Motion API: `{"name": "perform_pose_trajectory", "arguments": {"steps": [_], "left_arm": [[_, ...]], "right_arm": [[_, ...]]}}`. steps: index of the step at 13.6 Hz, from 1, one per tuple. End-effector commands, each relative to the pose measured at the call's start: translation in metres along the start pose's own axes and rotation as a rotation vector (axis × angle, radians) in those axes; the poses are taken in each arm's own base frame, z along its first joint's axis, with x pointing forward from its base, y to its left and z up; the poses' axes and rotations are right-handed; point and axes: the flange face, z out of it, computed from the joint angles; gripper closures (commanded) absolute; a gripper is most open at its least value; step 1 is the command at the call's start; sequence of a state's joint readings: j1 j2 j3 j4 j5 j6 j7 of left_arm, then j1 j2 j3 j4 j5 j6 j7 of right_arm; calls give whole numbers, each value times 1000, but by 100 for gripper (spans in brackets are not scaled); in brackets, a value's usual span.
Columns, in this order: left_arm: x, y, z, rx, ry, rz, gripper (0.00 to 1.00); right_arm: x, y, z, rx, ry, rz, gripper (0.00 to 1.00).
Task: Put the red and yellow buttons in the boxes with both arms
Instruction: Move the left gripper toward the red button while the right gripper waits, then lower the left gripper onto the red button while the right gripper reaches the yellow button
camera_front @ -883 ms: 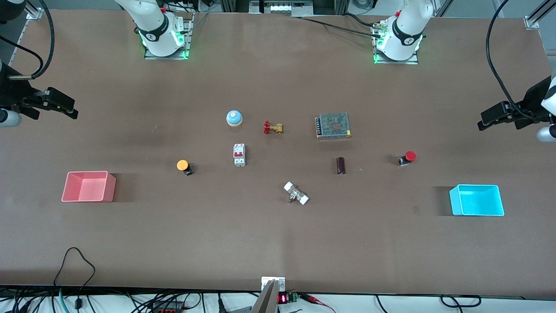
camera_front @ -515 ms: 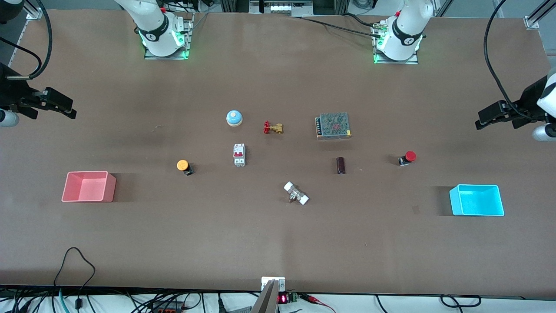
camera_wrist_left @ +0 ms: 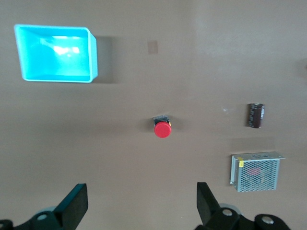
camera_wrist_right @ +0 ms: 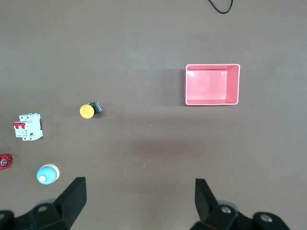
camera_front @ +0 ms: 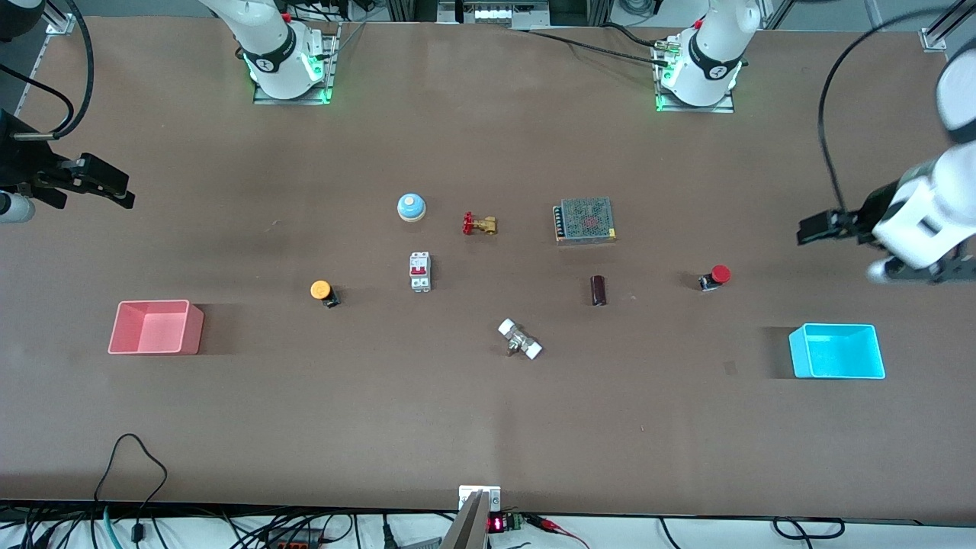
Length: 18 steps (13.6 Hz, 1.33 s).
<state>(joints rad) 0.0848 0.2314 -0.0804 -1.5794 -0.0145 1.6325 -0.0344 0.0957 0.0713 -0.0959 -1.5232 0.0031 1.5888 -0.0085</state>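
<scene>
The red button (camera_front: 715,276) lies on the table toward the left arm's end, also in the left wrist view (camera_wrist_left: 162,128). The yellow button (camera_front: 322,291) lies toward the right arm's end, also in the right wrist view (camera_wrist_right: 88,110). The cyan box (camera_front: 836,351) (camera_wrist_left: 56,53) and the pink box (camera_front: 155,327) (camera_wrist_right: 212,84) stand near the table's two ends. My left gripper (camera_front: 810,230) (camera_wrist_left: 141,203) is open and empty, up over bare table beside the red button. My right gripper (camera_front: 114,187) (camera_wrist_right: 139,201) is open and empty, high over the table's end.
Between the buttons lie a circuit breaker (camera_front: 420,271), a blue dome (camera_front: 411,207), a brass valve with red handle (camera_front: 479,224), a metal power supply (camera_front: 585,220), a dark cylinder (camera_front: 598,290) and a white-ended fitting (camera_front: 520,339).
My left arm has swung in from the table's end toward the red button, its gripper lower and closer to it. The right arm has barely moved.
</scene>
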Motion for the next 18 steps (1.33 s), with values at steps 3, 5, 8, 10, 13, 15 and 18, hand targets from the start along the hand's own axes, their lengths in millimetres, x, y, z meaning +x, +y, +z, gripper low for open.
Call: {"name": "perform_pose_trajectory", "arguments": {"steps": [3, 5, 8, 10, 13, 15, 18], "left_arm": [[48, -1, 90, -2, -33, 0, 0], [55, 14, 125, 0, -74, 7, 0], [51, 12, 178, -72, -62, -35, 0], [47, 8, 204, -97, -35, -66, 0], [33, 4, 243, -90, -32, -93, 0], [27, 3, 249, -87, -46, -96, 0], [20, 3, 258, -85, -69, -138, 0]], "right_arm": [[8, -5, 10, -14, -25, -6, 0], [9, -2, 14, 0, -32, -6, 0], [17, -13, 44, -5, -88, -30, 0], [28, -13, 79, -14, -136, -32, 0], [52, -10, 144, -24, -119, -31, 0], [63, -48, 177, -12, -114, -75, 0], [65, -99, 233, 10, -96, -163, 0]]}}
